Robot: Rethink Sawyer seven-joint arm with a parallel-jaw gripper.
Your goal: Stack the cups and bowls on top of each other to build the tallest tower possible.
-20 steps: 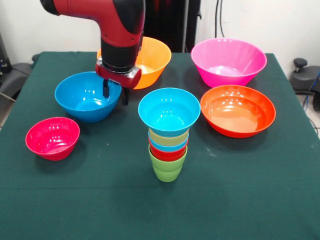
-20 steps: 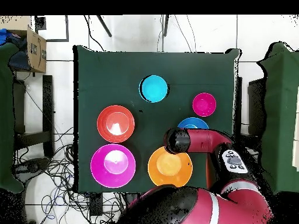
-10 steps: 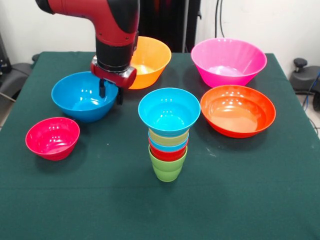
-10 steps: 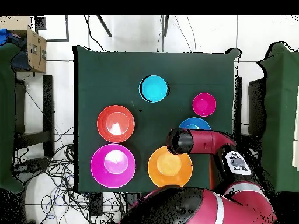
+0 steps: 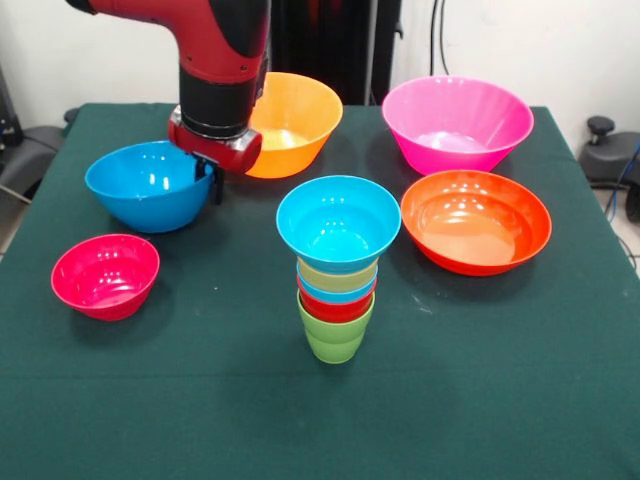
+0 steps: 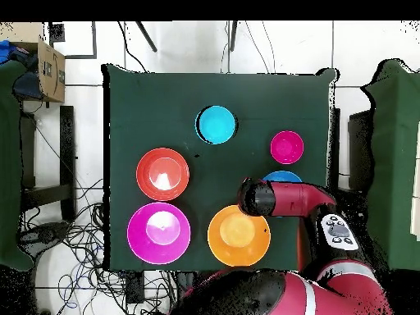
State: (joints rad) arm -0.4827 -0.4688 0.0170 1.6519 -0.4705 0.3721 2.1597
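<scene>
**End effector at the rim of the medium blue bowl**

Nearest the front edge of the tabletop (image 5: 520, 400) we see the tower (image 5: 338, 268): a lime green cup at its base, red, light blue and yellowish cups nested above, and the small light blue bowl (image 5: 338, 222) seated on top, wider than all beneath it. Toward the left edge sits the small magenta bowl (image 5: 105, 275), well apart from the tower.

Further back, the wide red-orange bowl (image 5: 476, 220) lies toward the right edge, and the medium blue bowl (image 5: 150, 185) toward the left. The end effector (image 5: 208, 175) stands at that bowl's right rim; one finger shows outside the wall, and we judge it is gripping the rim, though the fingers are mostly hidden and we cannot tell.

At the far edge stand the large yellow-orange bowl (image 5: 290, 122), partly behind the arm, and the large pink bowl (image 5: 456, 122).

We judge the blue bowl light, stiff and glossy, so slippery. The thin rim is the only sensible hold, pinched wall between fingers; held by one side, it may tilt when lifted.
</scene>
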